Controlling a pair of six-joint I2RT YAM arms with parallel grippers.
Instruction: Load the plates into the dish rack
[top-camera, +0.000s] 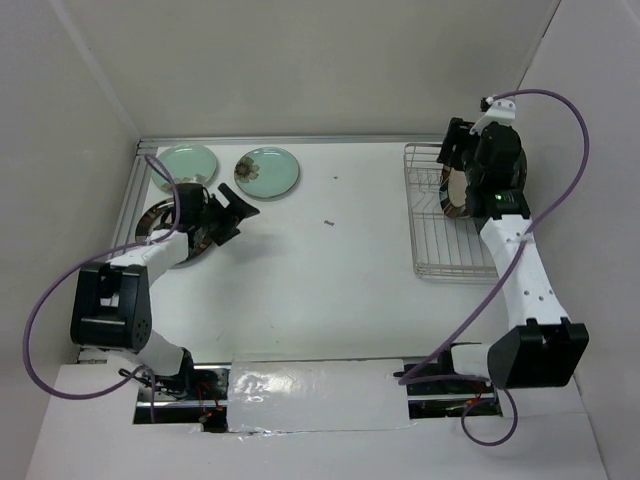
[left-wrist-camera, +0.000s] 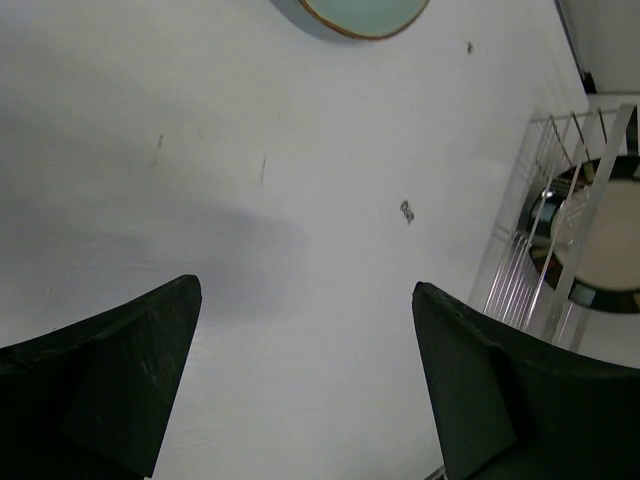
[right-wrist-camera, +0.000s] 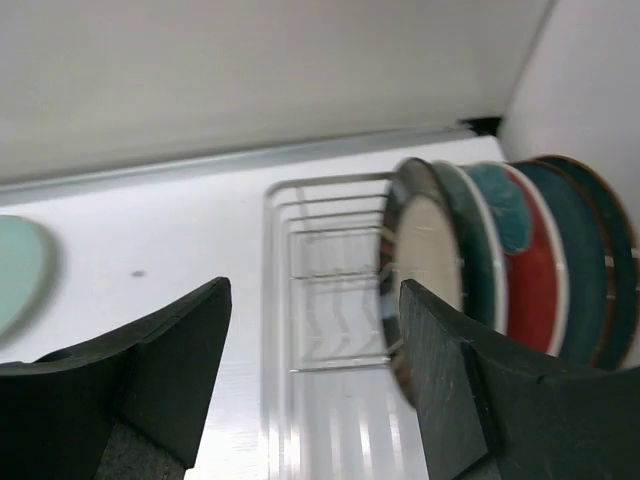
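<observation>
**Silver rack part loaded, three plates out on the table**

Silver wire forms the dish rack (top-camera: 452, 240), which sits at the right side of the white table (top-camera: 340, 290), near the far edge. In the right wrist view several plates stand on edge at its far end, packed close together: a cream plate (right-wrist-camera: 428, 265) with a dark rim is nearest the camera. Behind it come a red plate (right-wrist-camera: 535, 295) with a teal patch and a dark teal plate (right-wrist-camera: 580, 270). This view is blurred, so finer detail of the rims cannot be made out.

The right gripper (right-wrist-camera: 312, 300) hangs over the rack with its jaws apart and nothing between them. The cream plate's rim lies just beside the right-hand finger, and contact cannot be judged.

On the far left of the table lie a mint green plate (top-camera: 187, 162) and, just beside it, a pale green plate (top-camera: 267, 172) with a dark mark at its left edge. A striped-rim plate (top-camera: 152, 224) lies flat nearer the front, partly under the left arm.

The left gripper (left-wrist-camera: 305, 290) is above bare table with its jaws spread wide, holding nothing.
</observation>
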